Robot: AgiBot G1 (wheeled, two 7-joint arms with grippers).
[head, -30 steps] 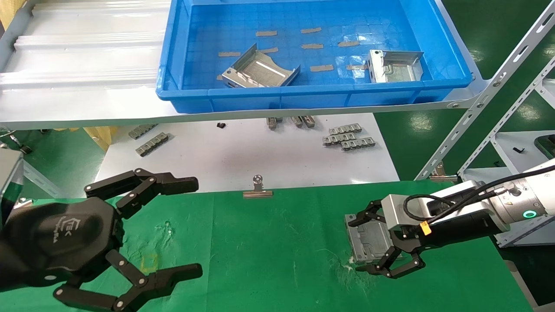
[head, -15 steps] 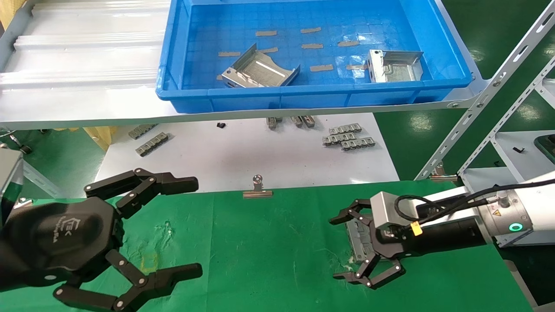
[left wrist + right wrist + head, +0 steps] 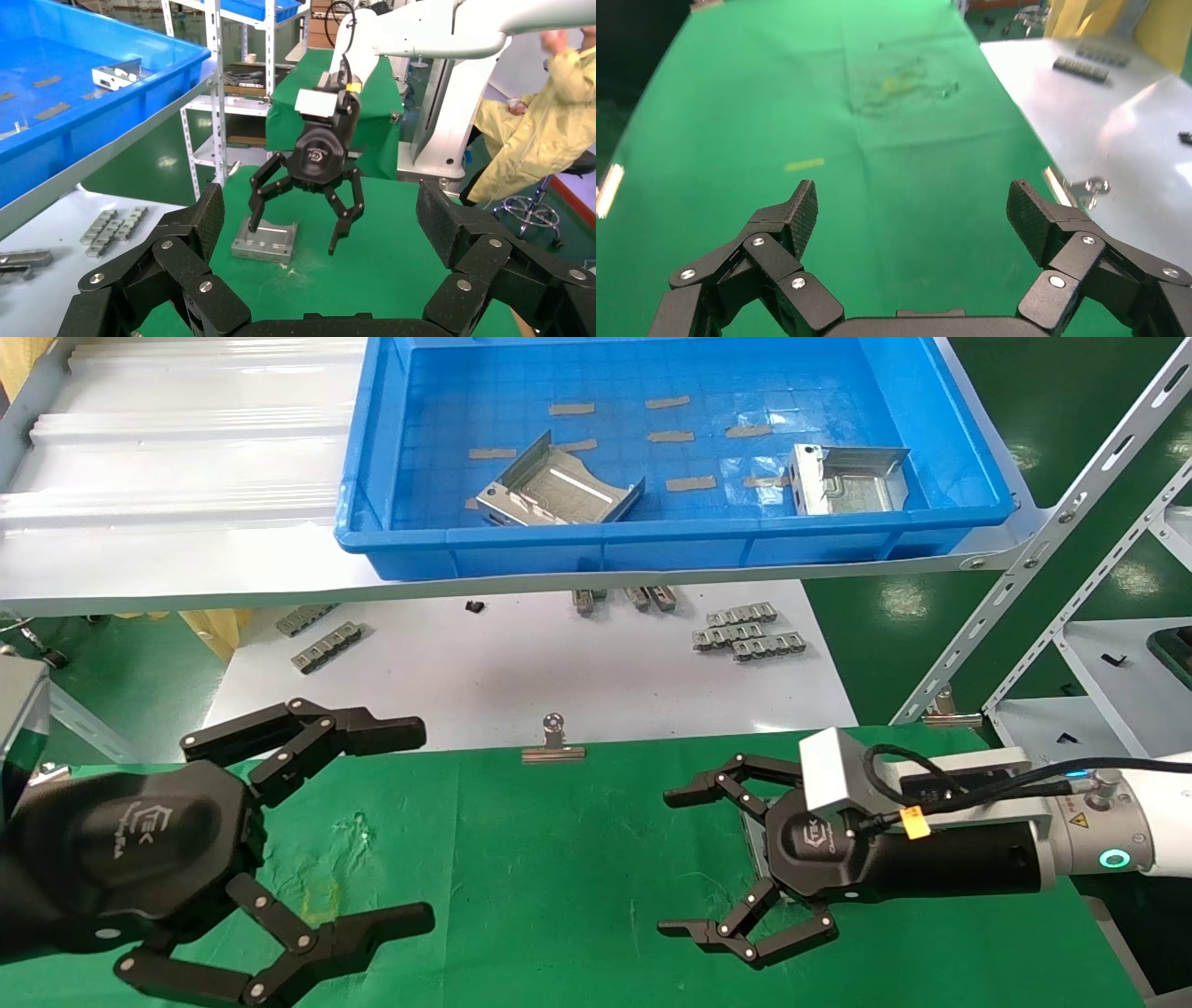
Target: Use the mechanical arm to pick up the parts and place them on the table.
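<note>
— Stamped metal part (image 3: 266, 241): where, and why there?
— Flat on the green table (image 3: 577, 859), set down as asked, under the right gripper (image 3: 678, 864); fingers spread wide, nothing held.
— Left gripper (image 3: 410, 831)?
— Parked over the cloth, fingers wide too.
— Left to fetch?
— Two more parts (image 3: 557, 491) in the blue bin (image 3: 968, 477).

Shiny metal part (image 3: 266, 241) on green cloth table (image 3: 577, 859).
</note>
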